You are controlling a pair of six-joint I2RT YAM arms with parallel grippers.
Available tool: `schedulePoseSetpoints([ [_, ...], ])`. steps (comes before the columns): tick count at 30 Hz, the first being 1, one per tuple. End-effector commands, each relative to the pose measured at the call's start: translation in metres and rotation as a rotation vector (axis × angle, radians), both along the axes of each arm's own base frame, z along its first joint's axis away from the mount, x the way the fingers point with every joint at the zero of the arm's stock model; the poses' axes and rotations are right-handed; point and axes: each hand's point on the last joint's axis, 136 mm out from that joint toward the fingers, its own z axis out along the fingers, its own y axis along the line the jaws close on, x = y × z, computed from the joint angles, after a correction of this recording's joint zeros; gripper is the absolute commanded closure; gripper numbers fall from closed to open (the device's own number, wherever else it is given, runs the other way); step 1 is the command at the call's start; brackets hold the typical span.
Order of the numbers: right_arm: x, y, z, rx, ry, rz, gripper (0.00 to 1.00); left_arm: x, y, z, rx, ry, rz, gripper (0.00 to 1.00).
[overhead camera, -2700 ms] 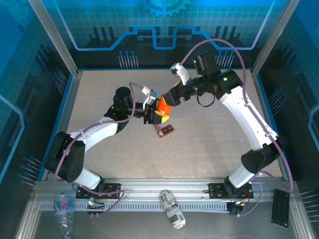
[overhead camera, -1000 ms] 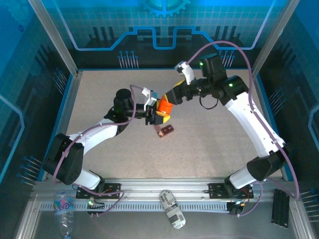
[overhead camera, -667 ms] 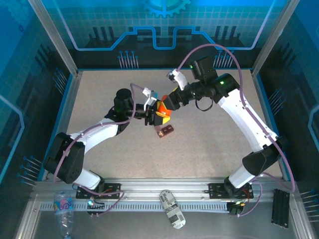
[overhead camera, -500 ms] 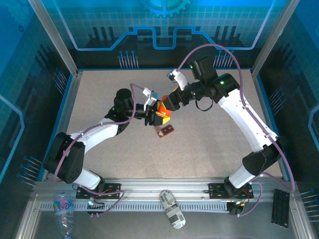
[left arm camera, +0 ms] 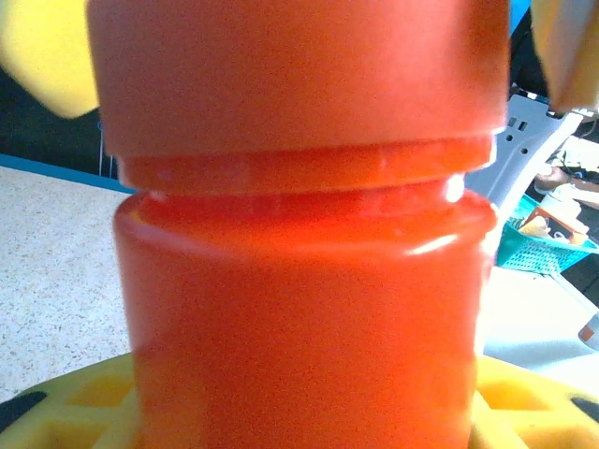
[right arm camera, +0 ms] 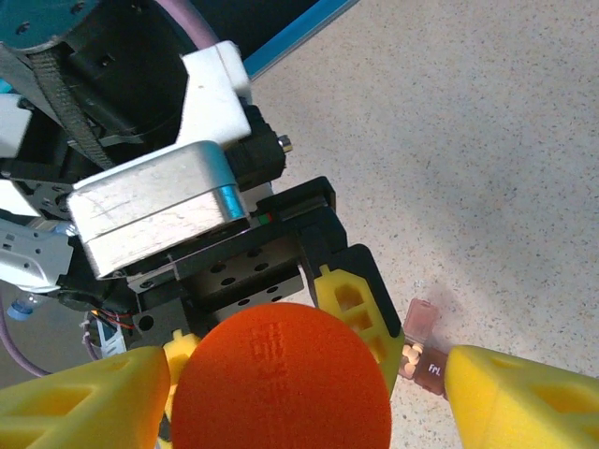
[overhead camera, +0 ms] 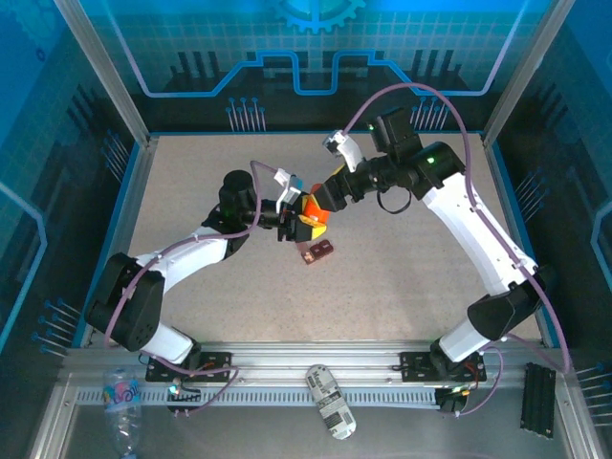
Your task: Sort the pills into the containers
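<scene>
My right tool (right arm camera: 309, 398) stood open astride the orange cap (right arm camera: 281, 379). One yellow pad (right arm camera: 84, 393) was close against the cap's side and the other sat a little apart, so nothing was clamped there yet. My left tool (overhead camera: 290, 223) was closed on the bottle (left arm camera: 309, 309) just below the collar. It held the bottle off the surface (overhead camera: 402, 277) near the middle, with the cap turned toward my right tool.

I judged the bottle to be light, stiff plastic with a smooth wall, so it could turn in the pads once the cap was twisted. The cap's side wall looked like the place to grip, squarely and with both pads opposite each other. The left hold on the body would have to resist the turn. The raised lettering on top suggested a safety cap that might need pressing down as well.

The bottle was capped, and I could not see through its orange wall to tell what was inside. The dark red-brown tray (overhead camera: 317, 252) lay on the surface just beside the bottle, toward my bases. One lettered end of it showed past the cap in the right wrist view. I could not tell whether its compartments were open or held any pills.
</scene>
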Motion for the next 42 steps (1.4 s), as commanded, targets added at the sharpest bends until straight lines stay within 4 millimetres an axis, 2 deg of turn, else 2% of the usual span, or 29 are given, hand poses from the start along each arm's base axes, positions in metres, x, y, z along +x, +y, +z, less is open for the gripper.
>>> schedulePoseSetpoints([
  [1,-0.005,-0.002,0.009,0.03,-0.002,0.003,0.24,-0.002,0.0,0.017,-0.029,-0.052,-0.029,1.0],
  [8,-0.004,-0.001,-0.005,0.012,0.031,0.007,0.34,-0.001,-0.001,0.021,-0.033,-0.058,-0.03,1.0],
  [13,-0.004,0.0,-0.011,0.015,0.055,-0.002,0.55,0.002,-0.001,0.023,-0.035,-0.071,-0.017,1.0],
  [18,0.001,0.002,-0.022,0.005,0.074,-0.095,0.69,0.012,0.0,0.023,-0.02,-0.099,0.054,1.0],
  [21,0.014,0.003,-0.041,-0.018,0.109,-0.234,0.73,0.023,-0.001,0.019,0.005,-0.159,0.169,1.0],
  [26,0.036,0.01,-0.08,0.028,0.167,-0.497,0.72,0.038,-0.012,0.004,0.106,-0.367,0.423,1.0],
  [28,0.043,0.012,-0.089,0.068,0.175,-0.576,0.73,0.043,-0.013,0.002,0.1,-0.405,0.496,1.0],
  [31,0.052,0.012,-0.092,0.125,0.18,-0.642,0.73,0.05,-0.015,-0.002,0.076,-0.406,0.566,1.0],
  [33,0.056,0.012,-0.088,0.133,0.171,-0.645,0.71,0.053,-0.017,-0.006,0.061,-0.376,0.571,1.0],
  [35,0.061,0.009,-0.077,0.159,0.17,-0.618,0.66,0.053,-0.02,-0.01,0.053,-0.356,0.555,1.0],
  [39,0.057,-0.003,-0.04,0.22,0.123,-0.508,0.31,0.056,-0.014,-0.011,0.023,-0.273,0.491,1.0],
  [42,0.036,-0.019,-0.005,0.256,0.044,-0.372,0.15,0.054,-0.005,-0.005,-0.006,-0.222,0.411,1.0],
])
